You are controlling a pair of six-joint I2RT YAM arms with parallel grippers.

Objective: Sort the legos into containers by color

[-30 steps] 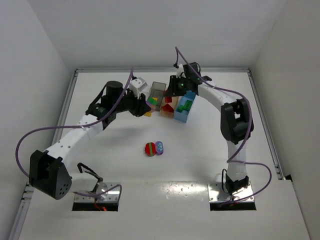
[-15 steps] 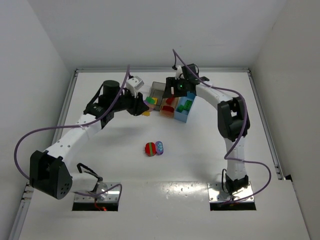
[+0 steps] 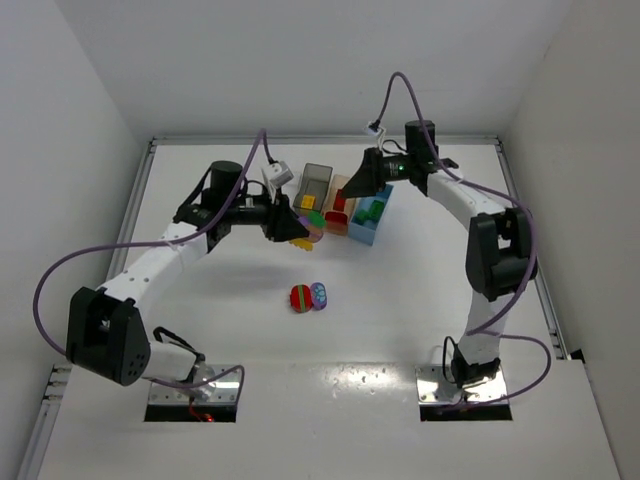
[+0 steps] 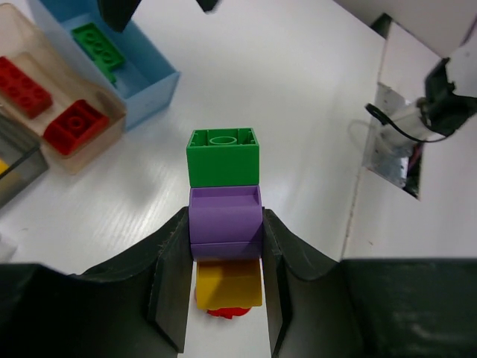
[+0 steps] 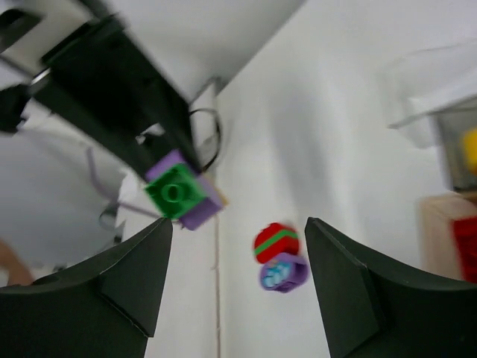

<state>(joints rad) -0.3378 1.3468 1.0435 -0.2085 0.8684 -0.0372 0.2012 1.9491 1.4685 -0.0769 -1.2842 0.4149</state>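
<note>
The light blue bin (image 4: pixel 153 78) holds a green brick (image 4: pixel 97 45) lying flat. Touching its side, the tan bin (image 4: pixel 86 149) holds two red bricks (image 4: pixel 73 119), one near each end. Next along, the dark grey bin (image 4: pixel 19 168) is cut by the frame edge and shows only a sliver of yellow. The clear bin (image 5: pixel 436 82) ends the row in the right wrist view (too blurred to tell its contents).

The left gripper (image 4: pixel 223 224) is clamped on the purple middle of a brick stack (image 4: pixel 223 160), which runs green at the far end, then purple, and yellow nearest the wrist. From above, the stack hangs over the table just in front of the dark grey and tan bins. The right gripper (image 5: pixel 238 221) hovers over the back of the tan and light blue bins, its fingers spread wide with nothing between them.

Two round pieces lie touching in the middle of the table (image 3: pixel 420 300): a red piece with a green band (image 3: pixel 300 297) and a purple piece with a pale blue top (image 3: pixel 319 293). Both are well apart from the bins and from either gripper.

The raised rim (image 3: pixel 320 141) runs close behind the row, and white walls stand at the back and along both sides. Bare tabletop spreads wide to the left and right of the bins, and from the round pieces toward the arm bases.
</note>
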